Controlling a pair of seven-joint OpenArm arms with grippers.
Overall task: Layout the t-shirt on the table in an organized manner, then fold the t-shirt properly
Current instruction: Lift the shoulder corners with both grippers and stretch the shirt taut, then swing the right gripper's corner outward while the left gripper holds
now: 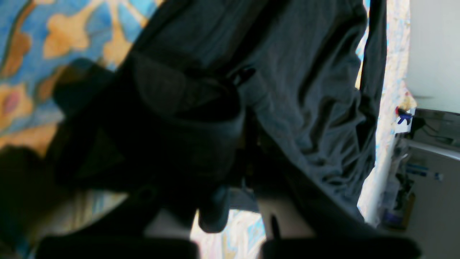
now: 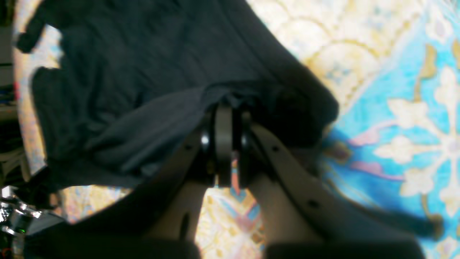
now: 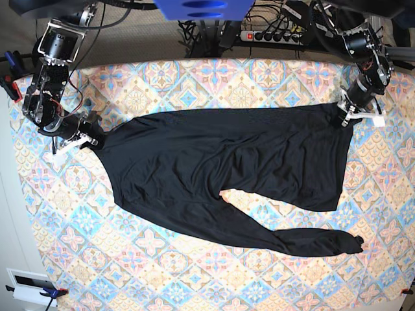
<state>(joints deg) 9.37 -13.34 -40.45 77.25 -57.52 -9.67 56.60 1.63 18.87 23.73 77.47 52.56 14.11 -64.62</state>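
The black t-shirt (image 3: 220, 155) is stretched wide across the patterned table (image 3: 194, 272), pulled taut between both grippers. One long sleeve (image 3: 311, 241) trails toward the front right. At the shirt's right edge, my left gripper (image 3: 343, 115) is shut on the fabric. In the left wrist view, that gripper (image 1: 233, 108) is dark and blurred, with cloth (image 1: 309, 72) hanging from it. My right gripper (image 3: 94, 139) pinches the shirt's left end. The right wrist view shows its fingers (image 2: 224, 111) closed together on a bunched fold of the shirt (image 2: 125, 72), just above the table (image 2: 395, 108).
A power strip (image 3: 275, 35) and cables lie behind the table's far edge. A clamp (image 3: 10, 84) grips the left edge, and a white box (image 3: 29, 285) sits off the front left corner. Patterned cloth shows in front of the shirt.
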